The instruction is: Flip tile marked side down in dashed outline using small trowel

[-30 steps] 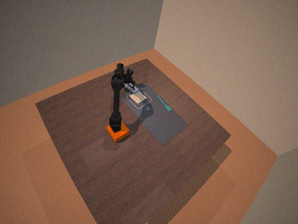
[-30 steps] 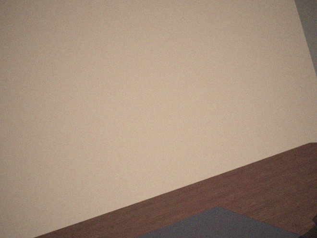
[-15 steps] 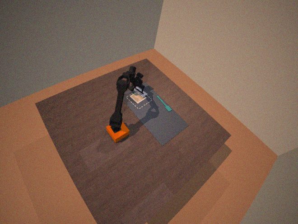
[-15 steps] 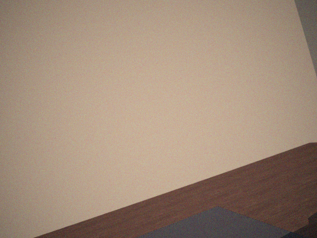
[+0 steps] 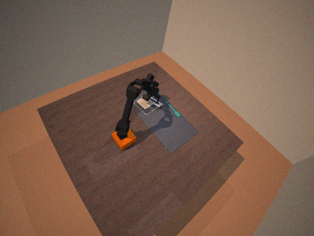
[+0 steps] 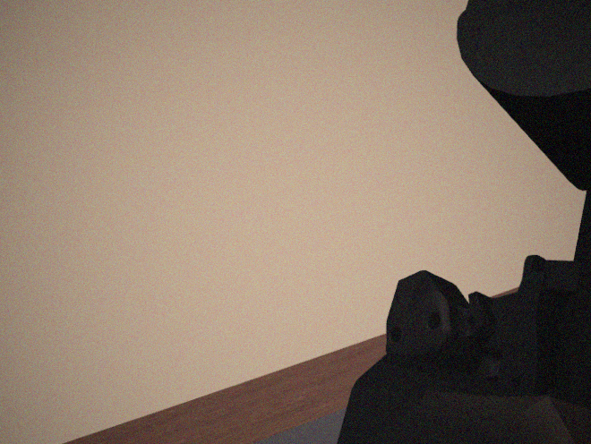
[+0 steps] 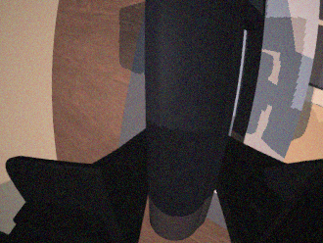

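Note:
My gripper (image 5: 152,96) (image 7: 178,130) is shut on the black handle of the trowel, which runs between the fingers in the wrist view. The trowel's pale grey blade (image 5: 159,103) (image 7: 281,98) is over the mat (image 5: 175,137) (image 6: 305,430), at the side of the dashed outline (image 5: 146,114). I cannot tell whether the blade touches anything. The cream tile (image 5: 143,103) (image 7: 305,142) lies inside the outline, beside the blade and partly shaded. No mark shows on its visible face. The trowel's handle is hard to make out in the top view.
A teal flat-bladed tool (image 5: 177,113) lies along the mat's far edge, right of the gripper. The arm's orange base (image 5: 122,144) stands on the dark wooden table (image 5: 142,177). A beige wall (image 5: 240,63) (image 6: 191,191) rises behind the table. The arm fills the right of the exterior view.

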Controlling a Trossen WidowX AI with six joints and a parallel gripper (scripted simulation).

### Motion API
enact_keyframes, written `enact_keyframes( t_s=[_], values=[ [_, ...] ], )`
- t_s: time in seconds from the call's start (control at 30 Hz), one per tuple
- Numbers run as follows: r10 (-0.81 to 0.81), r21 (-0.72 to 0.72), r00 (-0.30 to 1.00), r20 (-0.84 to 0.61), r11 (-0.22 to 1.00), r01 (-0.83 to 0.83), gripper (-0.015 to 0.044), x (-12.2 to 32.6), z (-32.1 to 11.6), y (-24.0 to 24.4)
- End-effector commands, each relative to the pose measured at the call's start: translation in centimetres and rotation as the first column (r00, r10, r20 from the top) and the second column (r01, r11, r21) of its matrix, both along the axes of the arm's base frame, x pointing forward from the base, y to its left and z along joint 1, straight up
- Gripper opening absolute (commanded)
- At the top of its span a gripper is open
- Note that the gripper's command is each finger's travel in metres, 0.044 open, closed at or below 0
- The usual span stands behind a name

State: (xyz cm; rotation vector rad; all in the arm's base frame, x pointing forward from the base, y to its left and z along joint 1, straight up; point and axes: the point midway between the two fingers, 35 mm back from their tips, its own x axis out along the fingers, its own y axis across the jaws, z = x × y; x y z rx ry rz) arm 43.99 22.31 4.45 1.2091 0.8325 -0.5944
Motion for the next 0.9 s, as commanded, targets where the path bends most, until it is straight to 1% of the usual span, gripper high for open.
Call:
enact_keyframes(
  t_s=[0.0,0.4,0.87],
  values=[
    [0.016,-0.01,1.0,-0.018,1.0,-0.016,0.0,0.6,0.1,-2.7],
    [0.053,0.016,0.996,-0.069,0.999,-0.052,0.0,1.6,-0.3,-9.1],
    [0.097,0.064,0.991,-0.09,0.994,-0.092,0.0,1.5,-0.5,-16.4]
  ],
)
